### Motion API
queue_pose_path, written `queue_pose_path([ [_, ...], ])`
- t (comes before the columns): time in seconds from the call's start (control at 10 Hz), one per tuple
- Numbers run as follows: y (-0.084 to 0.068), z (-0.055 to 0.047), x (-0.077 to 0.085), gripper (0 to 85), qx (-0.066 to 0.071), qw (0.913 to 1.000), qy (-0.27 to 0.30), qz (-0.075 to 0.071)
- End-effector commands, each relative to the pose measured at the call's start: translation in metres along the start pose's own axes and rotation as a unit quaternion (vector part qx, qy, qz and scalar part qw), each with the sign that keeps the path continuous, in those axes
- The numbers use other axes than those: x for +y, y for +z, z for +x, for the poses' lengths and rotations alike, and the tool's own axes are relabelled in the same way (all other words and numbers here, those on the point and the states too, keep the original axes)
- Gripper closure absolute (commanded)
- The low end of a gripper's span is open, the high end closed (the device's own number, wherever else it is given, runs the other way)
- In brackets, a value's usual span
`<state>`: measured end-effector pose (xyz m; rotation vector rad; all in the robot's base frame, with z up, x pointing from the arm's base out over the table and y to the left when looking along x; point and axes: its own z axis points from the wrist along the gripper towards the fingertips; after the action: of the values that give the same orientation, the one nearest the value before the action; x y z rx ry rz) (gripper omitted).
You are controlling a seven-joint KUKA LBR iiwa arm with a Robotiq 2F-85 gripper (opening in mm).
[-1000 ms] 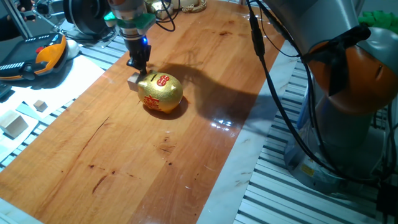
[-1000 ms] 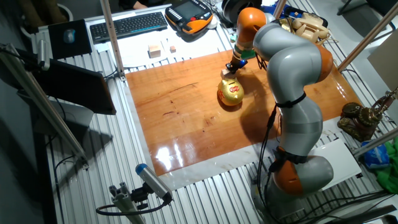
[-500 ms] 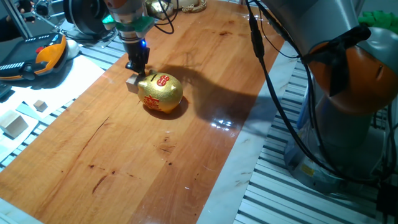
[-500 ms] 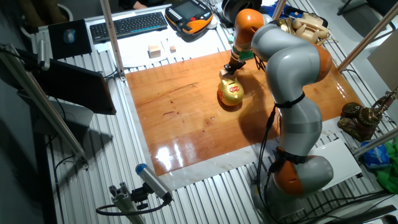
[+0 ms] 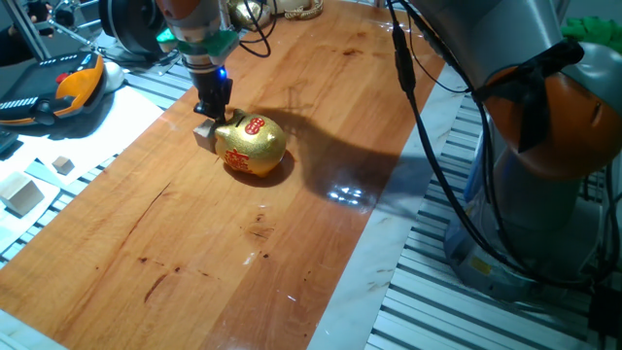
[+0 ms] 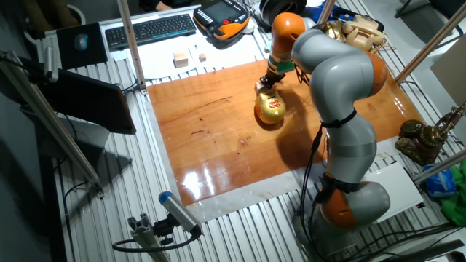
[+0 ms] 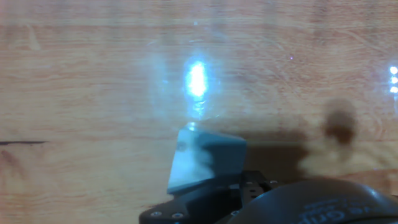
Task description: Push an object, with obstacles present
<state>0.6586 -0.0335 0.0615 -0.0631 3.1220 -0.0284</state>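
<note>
The small pale wooden cube (image 5: 204, 133) sits on the wooden table, touching the left end of the golden piggy bank (image 5: 253, 145) with red markings. My gripper (image 5: 212, 107) points straight down, its dark fingertips together against the far top of the cube, holding nothing. In the other fixed view the gripper (image 6: 267, 81) stands just behind the piggy bank (image 6: 271, 109), and the cube is mostly hidden. In the hand view the cube (image 7: 205, 159) lies tilted right in front of the fingers, with a blue light glare on the table beyond it.
A larger pale wooden block (image 5: 21, 194) and a tiny cube (image 5: 62, 165) lie on the white mat left of the table. An orange and black pendant (image 5: 60, 87) lies behind them. A keyboard (image 6: 149, 29) is at the far side. The arm's cable (image 5: 418, 107) hangs on the right.
My gripper has shifted slightly left and toward the near side, and the cube has slid a little the same way along the piggy bank. The piggy bank has barely moved.
</note>
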Motion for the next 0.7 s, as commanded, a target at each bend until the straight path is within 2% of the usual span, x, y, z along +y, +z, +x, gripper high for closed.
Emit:
queue_pose_path([
  [0.0, -0.0019, 0.001, 0.0035, 85.0, 0.001, 1.0, 0.001, 0.002],
  [0.3, -0.0044, 0.0005, 0.0081, 85.0, 0.002, 1.0, 0.001, 0.006],
  [0.6, -0.0017, -0.004, 0.0064, 85.0, -0.005, 1.0, -0.006, -0.005],
])
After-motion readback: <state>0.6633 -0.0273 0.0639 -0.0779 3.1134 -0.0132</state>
